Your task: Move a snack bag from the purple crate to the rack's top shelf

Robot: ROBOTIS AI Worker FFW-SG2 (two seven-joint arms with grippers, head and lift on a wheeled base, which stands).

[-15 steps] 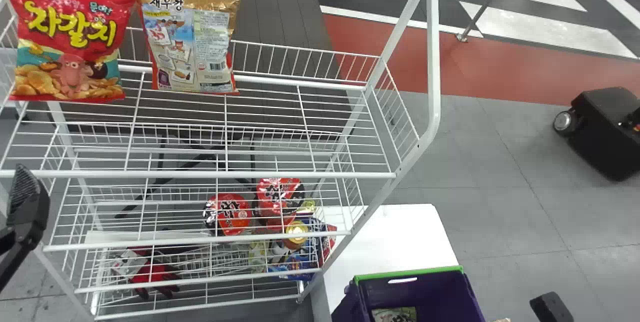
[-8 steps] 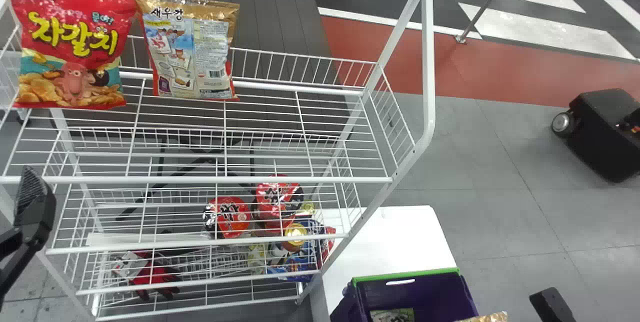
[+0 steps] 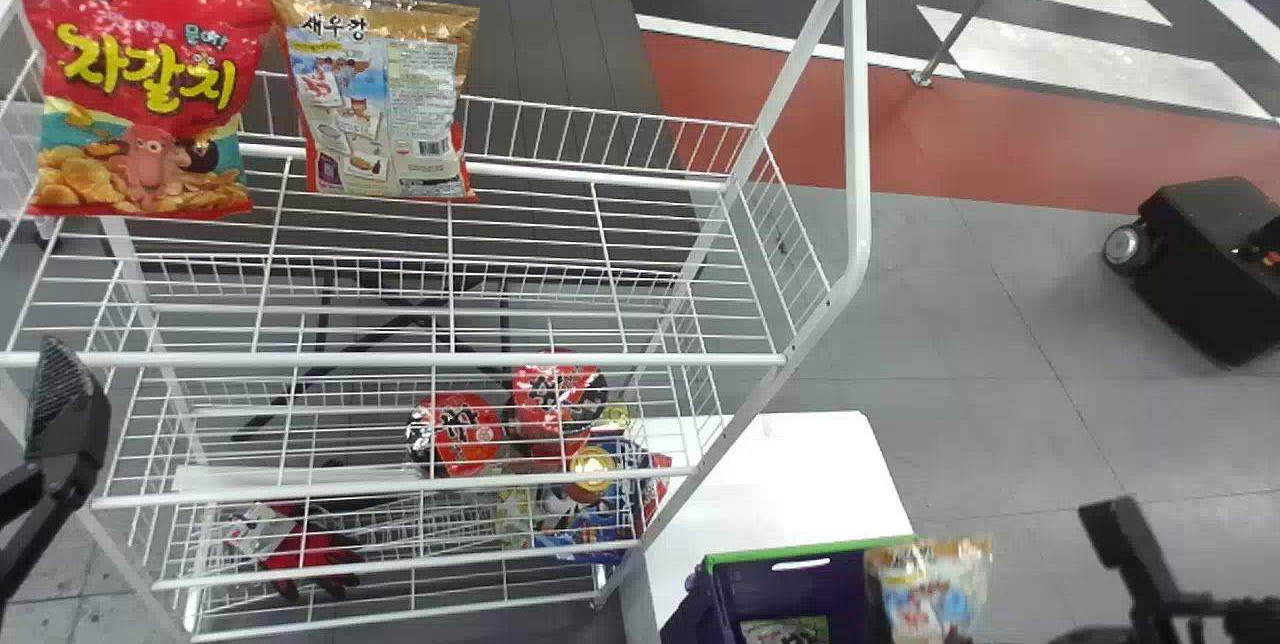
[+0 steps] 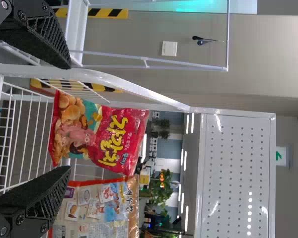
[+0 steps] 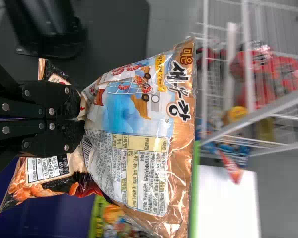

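Pick looks done: right tool (image 5: 81,118) clamped on bag (image 5: 139,114) by crate (image 3: 800,584), head view's 5 o'clock, left tool (image 4: 68,116) apart; carry to top shelf (image 3: 400,360), 9 o'clock, and release to do.

A brick-red painted band (image 3: 760,84) borders the grey tiled floor (image 3: 1000,324), near a dark, plank-patterned table (image 3: 560,44). A plain beige wall (image 4: 124,37), leafy green plants (image 4: 161,191) and slim white strip lights (image 4: 186,218) complete the room.
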